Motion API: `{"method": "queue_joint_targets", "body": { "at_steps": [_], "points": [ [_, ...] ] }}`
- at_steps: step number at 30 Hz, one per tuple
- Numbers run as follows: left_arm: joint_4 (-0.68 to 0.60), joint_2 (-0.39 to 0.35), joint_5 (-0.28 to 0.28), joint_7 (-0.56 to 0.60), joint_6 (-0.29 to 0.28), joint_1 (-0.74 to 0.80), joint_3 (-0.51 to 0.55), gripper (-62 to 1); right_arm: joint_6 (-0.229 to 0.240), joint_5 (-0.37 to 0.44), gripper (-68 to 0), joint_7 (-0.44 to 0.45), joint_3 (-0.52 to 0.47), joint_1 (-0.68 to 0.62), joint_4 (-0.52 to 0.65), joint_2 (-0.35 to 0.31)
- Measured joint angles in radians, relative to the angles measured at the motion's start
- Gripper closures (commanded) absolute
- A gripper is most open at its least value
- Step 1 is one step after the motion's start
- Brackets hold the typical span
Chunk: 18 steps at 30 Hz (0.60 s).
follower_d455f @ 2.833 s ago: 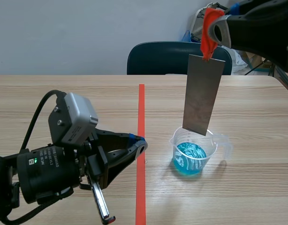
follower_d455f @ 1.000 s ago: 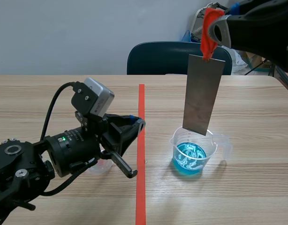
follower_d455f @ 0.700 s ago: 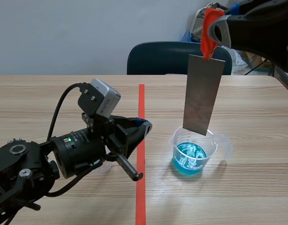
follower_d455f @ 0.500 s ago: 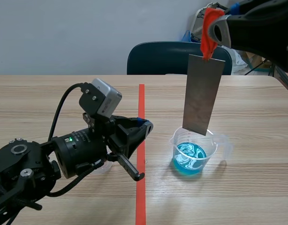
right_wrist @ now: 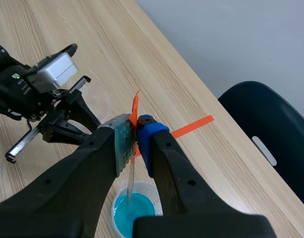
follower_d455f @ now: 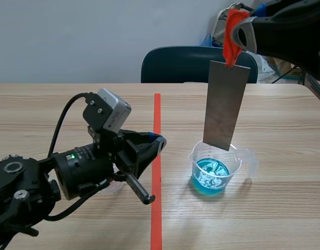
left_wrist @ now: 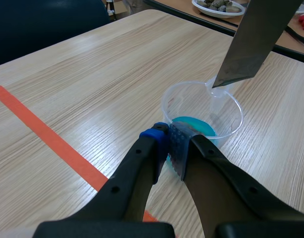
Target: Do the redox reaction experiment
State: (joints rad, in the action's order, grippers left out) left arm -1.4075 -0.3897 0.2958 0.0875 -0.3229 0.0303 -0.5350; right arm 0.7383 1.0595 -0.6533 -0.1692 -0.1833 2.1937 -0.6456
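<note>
A clear plastic beaker [follower_d455f: 238, 161] holding blue liquid [follower_d455f: 211, 174] stands right of the tape line. A grey metal plate [follower_d455f: 226, 104] hangs upright over it, its lower edge about level with the rim and above the liquid. My right gripper [follower_d455f: 237, 32] is raised and shut on the orange-red tag [right_wrist: 134, 119] at the plate's top. My left gripper [follower_d455f: 158, 142] is shut on nothing, a short way left of the beaker, pointing at it. In the left wrist view the beaker [left_wrist: 174, 96] lies just ahead of the left gripper [left_wrist: 170, 147], with the plate [left_wrist: 256, 39] above it.
An orange-red tape line [follower_d455f: 157, 114] runs down the table's middle. A dark blue chair [follower_d455f: 181, 63] stands behind the far edge. A small clear dish [right_wrist: 101, 101] sits by the left arm, mostly hidden by it in the scene view.
The left arm swung toward the beaker, then drew back slightly in the last half second. The right arm and plate have not moved.
</note>
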Motion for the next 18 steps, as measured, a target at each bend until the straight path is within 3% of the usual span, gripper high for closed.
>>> {"method": "queue_joint_targets", "body": {
  "at_steps": [5,6,14,17,18],
  "points": [
    [-0.13,-0.057,0.0,0.014,-0.003,0.095,0.053,-2.2,0.0,0.0,-0.6,0.0,0.0,0.0,0.0,0.0],
    [-0.156,-0.069,0.0,0.014,-0.003,0.115,0.068,-4.7,0.0,0.0,-0.6,0.0,0.0,0.0,0.0,0.0],
    [-0.29,-0.154,-0.003,0.109,-0.003,0.294,0.187,-40.1,0.0,0.0,-0.6,0.0,0.0,0.0,0.0,0.0],
    [-0.306,-0.18,-0.004,0.177,-0.003,0.361,0.233,-59.8,0.0,0.0,-0.6,0.0,0.0,0.0,0.0,0.0],
    [-0.31,-0.188,-0.007,0.205,-0.003,0.383,0.248,-62.3,0.0,0.0,-0.6,0.0,0.0,0.0,0.0,0.0]
  ]
}}
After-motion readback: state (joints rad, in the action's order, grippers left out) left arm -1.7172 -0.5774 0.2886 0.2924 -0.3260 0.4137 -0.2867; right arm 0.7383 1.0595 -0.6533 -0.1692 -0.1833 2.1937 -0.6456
